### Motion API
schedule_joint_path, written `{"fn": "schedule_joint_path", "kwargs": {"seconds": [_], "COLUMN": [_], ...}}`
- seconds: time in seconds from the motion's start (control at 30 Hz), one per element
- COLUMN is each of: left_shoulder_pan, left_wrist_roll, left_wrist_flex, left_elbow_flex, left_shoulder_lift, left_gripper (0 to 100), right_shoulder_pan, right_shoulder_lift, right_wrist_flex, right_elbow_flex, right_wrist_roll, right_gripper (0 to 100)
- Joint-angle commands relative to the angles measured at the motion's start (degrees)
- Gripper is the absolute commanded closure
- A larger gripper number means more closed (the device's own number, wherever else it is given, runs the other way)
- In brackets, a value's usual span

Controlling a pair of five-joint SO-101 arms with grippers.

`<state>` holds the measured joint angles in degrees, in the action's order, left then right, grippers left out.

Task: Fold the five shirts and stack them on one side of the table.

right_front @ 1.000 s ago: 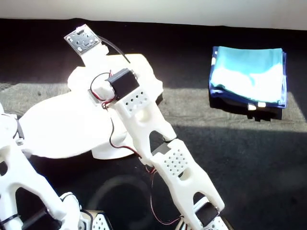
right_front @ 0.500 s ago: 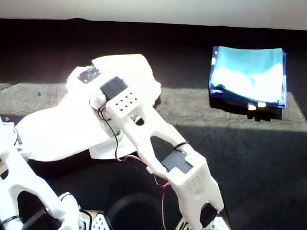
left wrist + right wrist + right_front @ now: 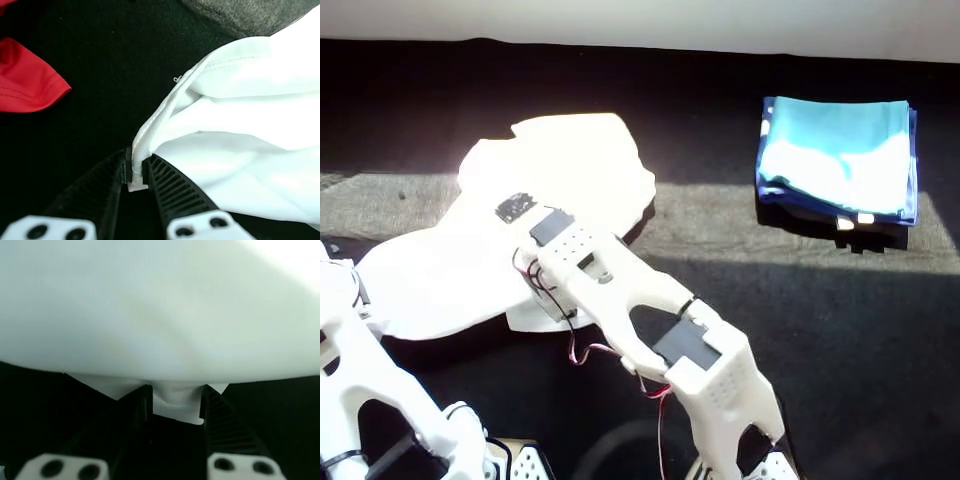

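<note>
Low in the frame, the left end effector (image 3: 133, 172) is pressed together on the hem of the white shirt (image 3: 240, 125). The right end effector (image 3: 172, 407) is part open around a fold of its edge. The shirt lies spread left of centre on the dark surface (image 3: 820, 330). A stack of folded shirts (image 3: 837, 160) sits at upper right.

The right arm (image 3: 620, 290) reaches in from about 5 o'clock and lies over the white shirt (image 3: 570, 160), hiding the cloth beneath it and part of the near hem. Down at 8 o'clock the left arm (image 3: 360, 380) is cut off by the frame's edge. At 2 o'clock the stack (image 3: 835, 150) shows its turquoise top. The layers under it are thin slivers, too slight to count. In the left wrist view a red cloth (image 3: 25, 80) runs off the edge. In the right wrist view the shirt spreads past every side but the lower one, so its whole outline cannot be told.
</note>
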<state>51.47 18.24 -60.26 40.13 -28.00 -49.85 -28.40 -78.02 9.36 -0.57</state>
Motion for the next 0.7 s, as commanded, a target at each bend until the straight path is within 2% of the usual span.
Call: {"fn": "schedule_joint_path", "kwargs": {"seconds": [0.0,0.27,0.53,0.6,0.67], "left_shoulder_pan": [0.0,-2.4,-2.9,-2.9,-2.8], "left_wrist_roll": [0.4,0.4,0.4,0.4,0.4], "left_wrist_flex": [1.0,1.0,0.9,0.8,0.6], "left_elbow_flex": [-0.7,-0.5,-0.4,-0.3,-0.2], "left_shoulder_lift": [-0.4,-0.4,-0.4,-0.4,-0.4], "left_gripper": [99,99,99,99,99], "right_shoulder_pan": [2.8,3.4,3.1,3.2,4.4], "right_shoulder_lift": [4.4,2.1,-2.9,-2.9,-1.9], "right_wrist_flex": [-1.0,-1.1,3.8,3.6,3.6], "right_elbow_flex": [0.2,-1.4,-1.5,-1.8,-1.7], "right_wrist_roll": [-0.5,-0.5,-0.5,-0.4,-0.5], "right_gripper": [83.5,83.3,83.7,88.2,99.4]}}
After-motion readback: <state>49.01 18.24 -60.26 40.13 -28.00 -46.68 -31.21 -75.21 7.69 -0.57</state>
